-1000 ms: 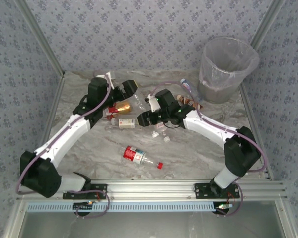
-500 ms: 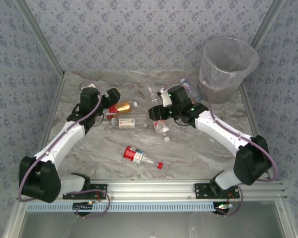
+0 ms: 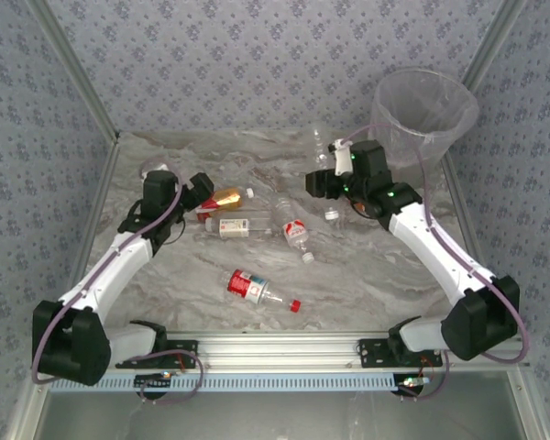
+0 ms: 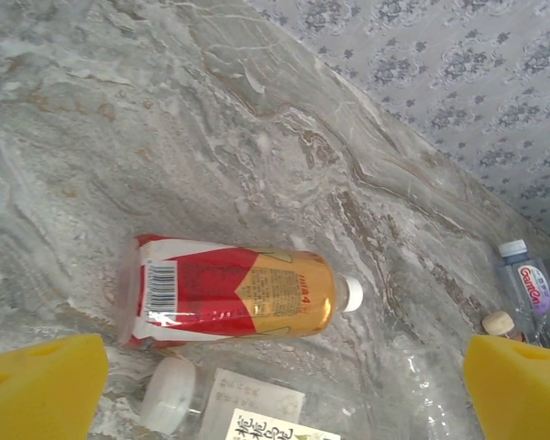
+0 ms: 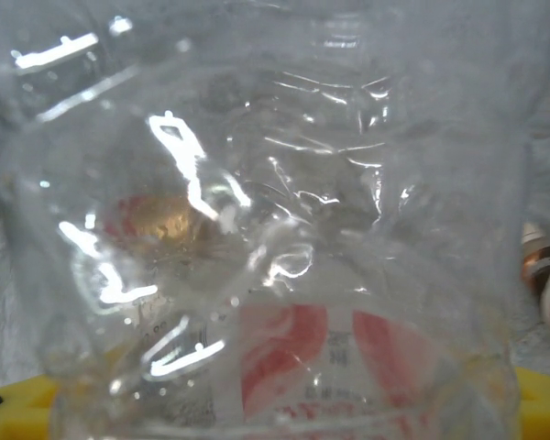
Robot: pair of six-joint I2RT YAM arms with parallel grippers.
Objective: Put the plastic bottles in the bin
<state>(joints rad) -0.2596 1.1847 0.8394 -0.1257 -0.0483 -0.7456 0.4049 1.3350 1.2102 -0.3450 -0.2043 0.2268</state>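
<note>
My right gripper [image 3: 319, 176] is shut on a crumpled clear plastic bottle [image 3: 322, 147], held above the table left of the bin [image 3: 423, 115]. The bin is tall and translucent and stands at the back right. My left gripper [image 3: 200, 187] stands open just left of an amber bottle [image 4: 234, 298] with a red label and white cap. A clear bottle [image 4: 247, 412] with a white label lies beside it, between the yellow fingertips [image 4: 38, 387]. Two more bottles lie on the table: a clear one [image 3: 294, 230] and a red-labelled one [image 3: 253, 288].
A blue-labelled bottle [image 4: 526, 286] and a brown cap [image 4: 500, 323] lie toward the bin. A small white cap [image 3: 330, 214] sits on the held bottle. Patterned walls and metal posts close the back and sides. A rail [image 3: 284, 348] runs along the near edge.
My right arm has risen and swung right and back toward the bin with the clear bottle in its jaws. My left arm has drawn back to the left, still open.
</note>
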